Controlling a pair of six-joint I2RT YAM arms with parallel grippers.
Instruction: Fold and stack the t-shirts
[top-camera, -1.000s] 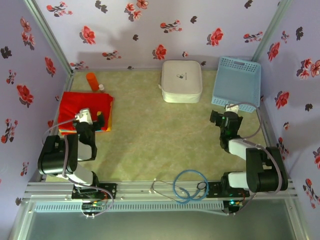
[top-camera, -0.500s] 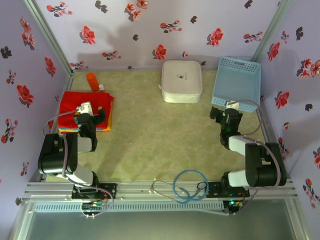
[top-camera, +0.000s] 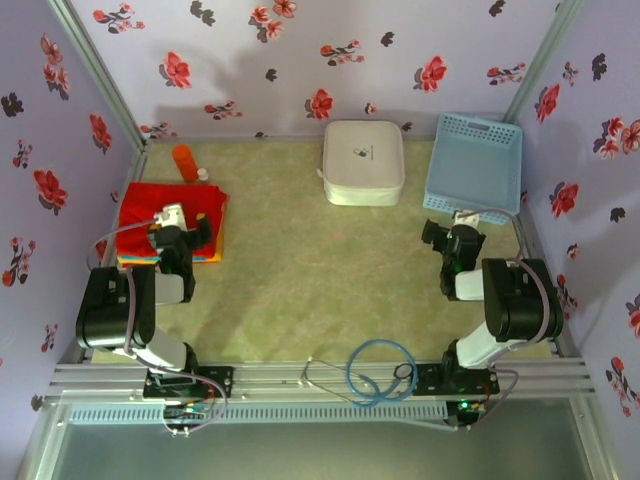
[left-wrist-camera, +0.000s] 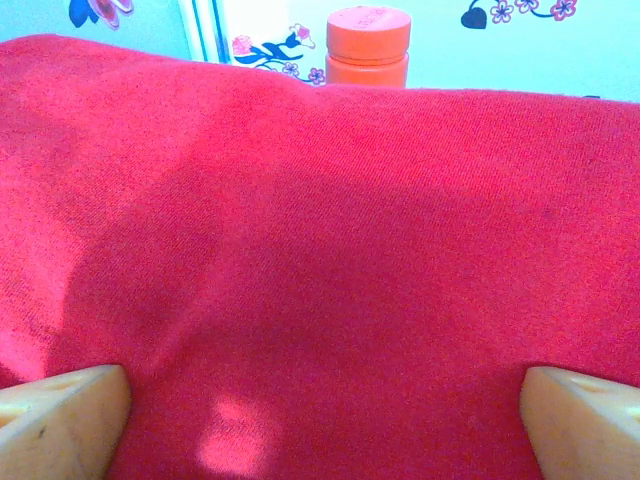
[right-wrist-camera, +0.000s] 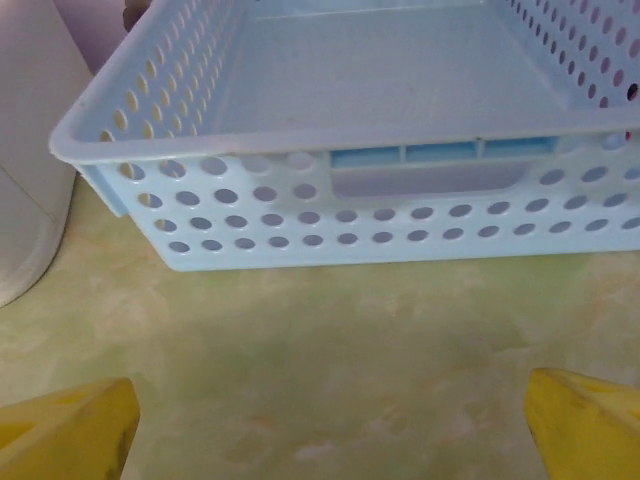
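Right tool (right-wrist-camera: 330, 425) is at the basket's near wall, jaws apart; left tool (left-wrist-camera: 320, 415) likewise spread over one red t-shirt (left-wrist-camera: 320, 250).

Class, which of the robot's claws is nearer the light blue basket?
Right. The right claw faces the near wall of the light blue basket; the left claw is across the table, over the red t-shirt.

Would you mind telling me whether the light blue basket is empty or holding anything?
Empty: the basket shows a bare floor in the right wrist view and from above.
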